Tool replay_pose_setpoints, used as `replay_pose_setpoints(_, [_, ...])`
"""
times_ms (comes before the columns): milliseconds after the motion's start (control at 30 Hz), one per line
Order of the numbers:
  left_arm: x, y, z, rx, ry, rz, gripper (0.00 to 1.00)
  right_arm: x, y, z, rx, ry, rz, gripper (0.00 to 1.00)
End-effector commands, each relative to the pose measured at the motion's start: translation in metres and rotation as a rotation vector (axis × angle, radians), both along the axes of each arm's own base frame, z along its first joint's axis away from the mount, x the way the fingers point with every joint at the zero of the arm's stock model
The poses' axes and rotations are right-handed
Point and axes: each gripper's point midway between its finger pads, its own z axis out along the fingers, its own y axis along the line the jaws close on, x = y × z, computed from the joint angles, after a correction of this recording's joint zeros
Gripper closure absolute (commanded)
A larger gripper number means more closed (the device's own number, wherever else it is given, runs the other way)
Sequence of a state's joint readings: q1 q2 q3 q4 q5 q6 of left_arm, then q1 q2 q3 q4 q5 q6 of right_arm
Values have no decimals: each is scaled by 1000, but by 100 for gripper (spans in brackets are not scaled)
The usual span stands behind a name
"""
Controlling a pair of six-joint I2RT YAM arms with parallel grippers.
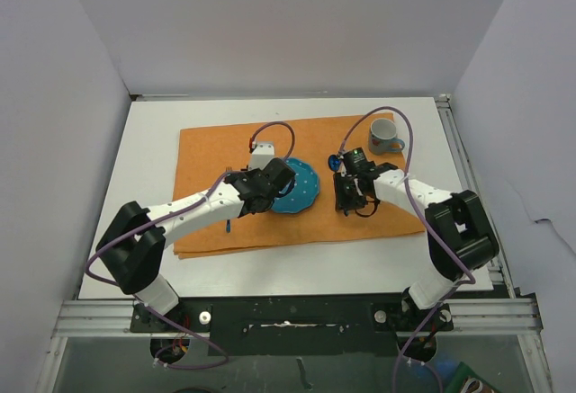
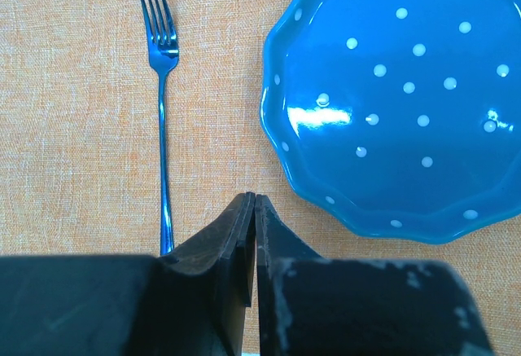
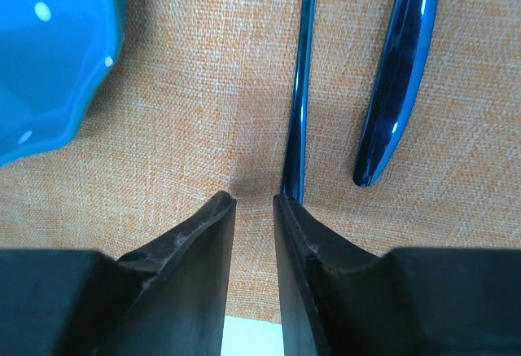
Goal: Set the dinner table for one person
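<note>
The white dinner table [image 1: 162,132] carries an orange cloth [image 1: 225,150]. A blue white-dotted plate [image 1: 303,192] lies on the cloth; it also shows in the left wrist view [image 2: 407,87] and the right wrist view [image 3: 49,54]. A blue fork [image 2: 160,87] lies left of the plate. A thin blue utensil handle [image 3: 299,71] and a thicker blue handle [image 3: 400,71] lie right of the plate. My left gripper [image 2: 254,197] is shut and empty, above the cloth between fork and plate. My right gripper [image 3: 254,197] is slightly open and empty, its right finger beside the thin handle's end.
A grey mug [image 1: 385,134] stands at the cloth's far right corner. White walls enclose the table on three sides. A metal rail [image 1: 468,168] runs along the table's right edge. Both arms' cables arc above the cloth.
</note>
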State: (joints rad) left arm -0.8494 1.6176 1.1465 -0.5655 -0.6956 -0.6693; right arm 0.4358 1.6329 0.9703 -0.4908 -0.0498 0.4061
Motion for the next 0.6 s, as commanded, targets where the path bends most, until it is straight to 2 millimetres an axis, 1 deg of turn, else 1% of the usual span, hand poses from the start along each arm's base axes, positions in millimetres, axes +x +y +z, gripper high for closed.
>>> replay_pose_setpoints(0, [5, -2, 20, -35, -58, 11, 96, 20, 8, 26, 7, -84, -14, 72])
replay_pose_setpoints(133, [5, -1, 21, -37, -61, 11, 96, 20, 10, 34, 11, -100, -15, 72])
replay_pose_setpoints(233, [5, -1, 21, -33, -61, 8, 96, 16, 9, 35, 4, -98, -17, 72])
replay_pose_setpoints(433, [6, -1, 20, -28, -57, 7, 96, 8, 0, 25, -37, -81, -34, 70])
replay_pose_setpoints(500, [5, -2, 19, -26, -54, 6, 96, 5, -2, 21, -50, -67, -29, 68])
replay_pose_setpoints(567, [6, -2, 18, -26, -50, 4, 96, 5, -4, 18, -65, -57, -29, 62])
